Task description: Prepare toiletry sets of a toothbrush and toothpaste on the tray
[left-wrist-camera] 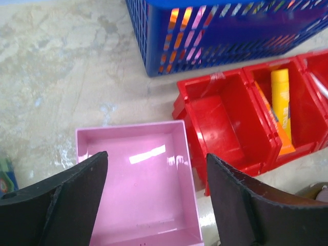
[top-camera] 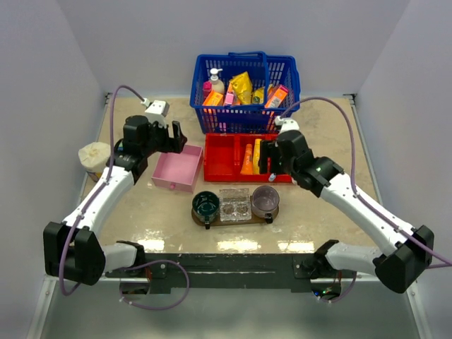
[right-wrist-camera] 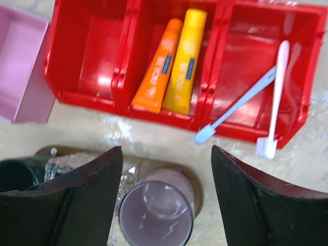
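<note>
Right claw [right-wrist-camera: 165, 151] hangs wide open and empty by the red bin [right-wrist-camera: 87, 51], left claw [left-wrist-camera: 156, 156] same over the pink box [left-wrist-camera: 138, 184]. Toothpaste [right-wrist-camera: 183, 61] and toothbrushes [right-wrist-camera: 277, 97] lie in that bin, with the tray [right-wrist-camera: 199, 187] just in front, toward the near edge of the bench [top-camera: 318, 208]. So I reckon it's on the first pick, and next is reaching in to pinch one.

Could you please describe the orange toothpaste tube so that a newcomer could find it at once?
Start at the blue basket at the back of the table; the red three-compartment bin sits right in front of it. Two tubes lie side by side in its middle compartment. The orange toothpaste tube is the one nearer the pink box, unlike its yellow neighbour.
</note>
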### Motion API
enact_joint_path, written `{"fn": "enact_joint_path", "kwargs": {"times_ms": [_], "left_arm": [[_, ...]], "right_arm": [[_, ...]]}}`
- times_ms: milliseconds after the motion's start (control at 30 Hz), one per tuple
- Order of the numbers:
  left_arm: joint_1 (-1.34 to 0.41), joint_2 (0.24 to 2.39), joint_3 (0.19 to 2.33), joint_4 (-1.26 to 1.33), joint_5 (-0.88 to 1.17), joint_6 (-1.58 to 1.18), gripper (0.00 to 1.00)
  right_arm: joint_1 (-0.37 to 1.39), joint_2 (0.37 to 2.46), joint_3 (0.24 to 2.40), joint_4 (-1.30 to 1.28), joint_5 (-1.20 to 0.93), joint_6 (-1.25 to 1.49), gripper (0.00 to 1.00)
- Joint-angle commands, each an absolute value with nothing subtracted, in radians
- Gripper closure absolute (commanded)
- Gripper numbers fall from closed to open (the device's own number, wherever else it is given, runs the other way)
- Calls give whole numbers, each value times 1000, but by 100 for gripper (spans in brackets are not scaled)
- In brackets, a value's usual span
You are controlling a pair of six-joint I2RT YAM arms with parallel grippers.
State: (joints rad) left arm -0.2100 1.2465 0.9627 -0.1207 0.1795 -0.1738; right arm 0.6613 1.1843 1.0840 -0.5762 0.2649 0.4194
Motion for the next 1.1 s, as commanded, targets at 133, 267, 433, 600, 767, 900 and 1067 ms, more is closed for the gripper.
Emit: {"fn": "enact_joint_path", "kwargs": {"times_ms": [133,267,433,600,767,900,1067], "left_arm": [[-227,1288,874,-127,227,-160,28],[-273,1333,865,-136,253,-161,34],[-337,1411,870,-181,223,-150,37],[-379,1469,884,-195,181,-149,43],[-429,1500,900,-229,80,-140,49],[-448,1506,908,-241,6,-152,58],[-474,1505,910,-238,3,-164,71]], "right_arm": [[505,1195,1111,-393,106,288,27],[499,1193,1086,-348,69,293,28],[488,1160,1037,-344,66,291,28],[482,1129,1012,-342,58,290,28],[477,1112,1011,-344,58,288,28],[477,1111,1006,-342,60,288,28],[477,1112,993,-339,75,288,28]]}}
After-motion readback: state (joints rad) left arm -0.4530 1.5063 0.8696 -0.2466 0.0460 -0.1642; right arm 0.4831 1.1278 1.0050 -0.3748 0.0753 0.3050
